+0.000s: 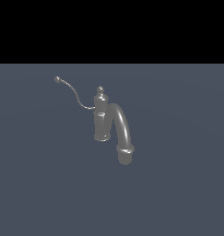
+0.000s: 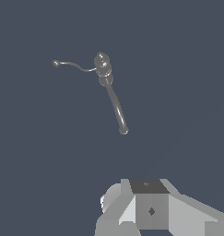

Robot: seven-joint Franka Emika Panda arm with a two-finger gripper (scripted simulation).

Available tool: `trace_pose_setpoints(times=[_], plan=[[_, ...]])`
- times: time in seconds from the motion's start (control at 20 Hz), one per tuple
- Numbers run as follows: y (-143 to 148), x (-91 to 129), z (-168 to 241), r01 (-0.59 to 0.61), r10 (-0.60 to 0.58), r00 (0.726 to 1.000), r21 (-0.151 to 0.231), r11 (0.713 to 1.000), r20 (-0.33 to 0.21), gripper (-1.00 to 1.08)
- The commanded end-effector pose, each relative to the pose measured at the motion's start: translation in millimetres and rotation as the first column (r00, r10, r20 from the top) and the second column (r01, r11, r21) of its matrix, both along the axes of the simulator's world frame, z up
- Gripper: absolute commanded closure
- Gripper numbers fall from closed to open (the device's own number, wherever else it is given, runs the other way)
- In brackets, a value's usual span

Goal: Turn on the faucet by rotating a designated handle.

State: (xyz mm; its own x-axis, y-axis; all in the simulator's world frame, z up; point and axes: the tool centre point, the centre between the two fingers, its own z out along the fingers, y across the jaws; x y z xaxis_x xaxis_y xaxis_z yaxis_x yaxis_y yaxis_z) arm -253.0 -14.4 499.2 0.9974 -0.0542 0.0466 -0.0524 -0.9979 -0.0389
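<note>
The faucet [image 1: 100, 120] is a small grey metal tap standing on the flat grey floor. It has an upright ribbed column, a knob finial [image 1: 100, 89] on top and a thick arched spout [image 1: 122, 133]. The handle [image 1: 73, 92], a thin S-curved lever ending in a small ball [image 1: 57, 79], reaches from the column towards the exterior view's left. From the wrist view I see the faucet [image 2: 103, 67] from above, with the handle [image 2: 72, 65] and spout [image 2: 115, 108] spread out. My gripper [image 2: 150, 205] shows only in the wrist view, well apart from the faucet. How its fingers stand is unclear.
The grey floor [image 1: 178, 184] stretches around the faucet on all sides, and a black band lies above it in the exterior view. Apart from the faucet, nothing stands on the floor.
</note>
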Motion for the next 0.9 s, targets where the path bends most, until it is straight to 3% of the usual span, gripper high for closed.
trace_pose_setpoints(times=[0.0, 0.85], plan=[[0.0, 0.0, 0.0, 0.000, 0.000, 1.000, 0.000, 1.000, 0.000, 1.08], [3.6, 3.7, 3.1, -0.047, 0.047, 0.999, 0.006, 0.999, 0.013, 1.08]])
